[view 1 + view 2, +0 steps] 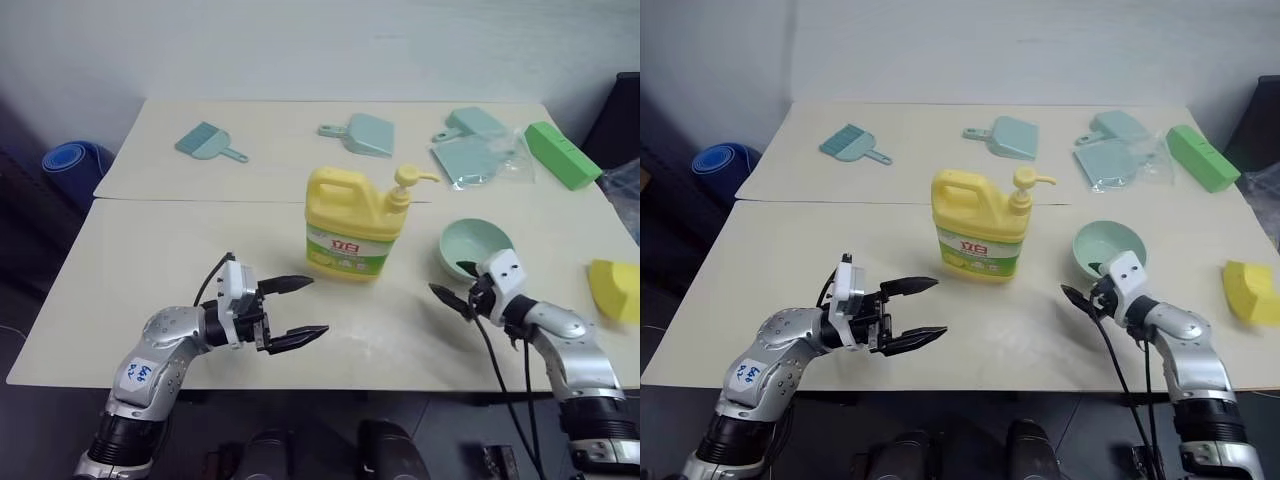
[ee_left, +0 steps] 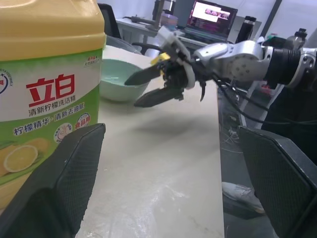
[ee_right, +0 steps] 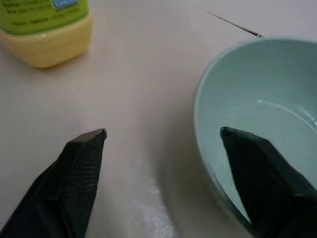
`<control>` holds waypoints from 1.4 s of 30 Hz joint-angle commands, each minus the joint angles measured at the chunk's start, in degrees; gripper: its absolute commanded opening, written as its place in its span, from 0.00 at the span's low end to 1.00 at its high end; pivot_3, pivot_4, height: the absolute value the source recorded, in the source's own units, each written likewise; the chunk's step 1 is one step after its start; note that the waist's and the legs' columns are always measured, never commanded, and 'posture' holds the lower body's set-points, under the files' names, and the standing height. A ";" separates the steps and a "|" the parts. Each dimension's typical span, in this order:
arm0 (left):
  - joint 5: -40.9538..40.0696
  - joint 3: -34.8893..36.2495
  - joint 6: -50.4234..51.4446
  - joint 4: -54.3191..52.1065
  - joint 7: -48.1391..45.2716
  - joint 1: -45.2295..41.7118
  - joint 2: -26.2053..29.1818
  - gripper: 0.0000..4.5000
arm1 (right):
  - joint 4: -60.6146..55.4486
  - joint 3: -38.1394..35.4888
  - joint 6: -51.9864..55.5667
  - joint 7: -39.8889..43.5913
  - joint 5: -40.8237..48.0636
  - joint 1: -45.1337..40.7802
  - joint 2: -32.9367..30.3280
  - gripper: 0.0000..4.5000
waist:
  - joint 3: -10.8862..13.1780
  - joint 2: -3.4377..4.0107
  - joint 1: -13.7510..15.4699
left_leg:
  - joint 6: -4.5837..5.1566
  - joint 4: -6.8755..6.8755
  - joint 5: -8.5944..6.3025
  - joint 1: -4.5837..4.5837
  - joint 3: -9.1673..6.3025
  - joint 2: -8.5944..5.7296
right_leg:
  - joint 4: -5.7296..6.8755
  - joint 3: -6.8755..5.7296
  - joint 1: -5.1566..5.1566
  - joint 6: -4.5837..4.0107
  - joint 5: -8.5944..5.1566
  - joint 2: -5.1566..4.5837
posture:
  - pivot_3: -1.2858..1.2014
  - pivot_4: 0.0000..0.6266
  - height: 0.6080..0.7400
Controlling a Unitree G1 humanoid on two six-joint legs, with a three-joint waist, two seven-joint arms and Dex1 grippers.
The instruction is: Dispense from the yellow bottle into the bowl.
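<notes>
Hovering over the near part of a pale beige tabletop point(image 1: 150, 300), the left gripper point(image 1: 292, 312) points right with its two black fingers spread wide and nothing between them. On the near right, the right gripper point(image 1: 452, 288) sits low at the near edge of the bowl, fingers parted, one fingertip point(image 3: 262, 163) over the bowl's rim and the other above the bare table; it grips nothing.

That small round pale mint-green bowl point(image 1: 476, 244), smooth and plain, rests on the table right of centre. Just left of it stands the large yellow plastic bottle point(image 1: 352, 224), upright, with a built-in handle, a yellow pump whose spout points right toward the bowl, and a green-and-yellow label bearing red characters.

A yellow block point(image 1: 615, 288) lies at the right edge. Farther back, beyond a seam, a second table carries three teal dustpans point(image 1: 208, 142), clear wrapping and a green block point(image 1: 562, 153). A rolled blue mat point(image 1: 75, 160) lies on the floor at far left, under a pale wall.
</notes>
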 commanded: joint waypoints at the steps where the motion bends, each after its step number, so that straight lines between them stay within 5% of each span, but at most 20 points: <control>1: 0.17 -0.67 -0.09 -2.71 1.36 0.15 -0.82 1.00 | 1.32 0.06 -2.06 -0.86 -1.02 -1.76 0.33 0.56 | 0.00 0.00 -0.04 | 0.00 0.00 0.00 0.00 0.00 0.00 | 0.00 0.00 0.00 0.00 0.00 0.00 | 0.52 0.24 1.00; 8: 0.74 -0.64 -0.45 -2.94 3.02 -0.07 -1.14 1.00 | 7.21 1.58 -5.56 -3.32 -5.02 -6.17 0.27 0.01 | 0.00 0.00 -0.13 | 0.00 0.00 0.00 0.01 -0.02 0.01 | 0.02 -0.01 0.00 0.00 0.00 0.00 | 0.52 0.24 1.00; 13: -1.25 0.68 1.86 -3.05 4.30 -2.92 -1.29 1.00 | 10.42 1.82 -8.30 -1.66 -6.01 -7.38 -0.74 0.01 | 0.00 0.00 -0.06 | 0.00 0.00 0.00 0.00 -0.03 0.01 | 0.01 -0.02 0.01 0.00 0.00 0.00 | 0.52 0.24 1.00; 16: -11.46 4.62 9.65 -5.79 6.19 -7.88 -1.40 1.00 | 6.87 1.50 -9.10 2.49 -4.81 -7.30 -2.90 0.01 | 0.01 -0.01 -0.03 | 0.00 0.02 0.00 -0.04 -0.08 0.01 | 0.02 -0.03 0.00 0.00 0.00 -0.01 | 0.52 0.24 1.00; 23: -23.74 10.08 19.28 -2.46 10.73 -27.54 -0.94 0.72 | -18.85 -0.57 3.13 12.76 2.62 -3.77 -13.30 0.00 | 0.08 0.08 -0.03 | 0.00 0.13 0.00 -0.28 -0.32 0.00 | 0.05 -0.14 -0.09 0.05 0.03 -0.02 | 0.52 0.24 1.00; 28: -15.72 3.89 15.36 9.52 8.96 -40.20 -6.25 0.72 | -33.12 -3.53 19.00 14.50 11.19 -4.26 -19.35 0.00 | 0.12 0.00 0.57 | 0.00 0.14 0.01 -0.30 -0.34 -0.06 | -0.02 -0.21 -0.04 0.05 0.03 0.00 | 0.52 0.24 1.00; 36: -3.64 -3.29 6.97 22.74 7.16 -51.07 -15.39 0.72 | -40.59 -5.45 31.67 14.93 18.19 -8.34 -25.18 0.00 | 0.21 -0.14 1.44 | 0.01 0.19 0.01 -0.59 -0.33 -0.09 | -0.26 -0.29 -0.19 0.13 0.07 0.04 | 0.52 0.24 1.00; 42: 4.36 -6.34 3.45 28.76 8.68 -53.68 -18.75 0.41 | -42.64 -6.41 35.63 15.40 21.04 -9.32 -27.95 0.00 | 0.23 -0.18 1.42 | 0.04 0.25 0.02 -0.75 -0.39 -0.09 | -0.26 -0.41 -0.26 0.14 0.08 0.03 | 0.52 0.24 1.00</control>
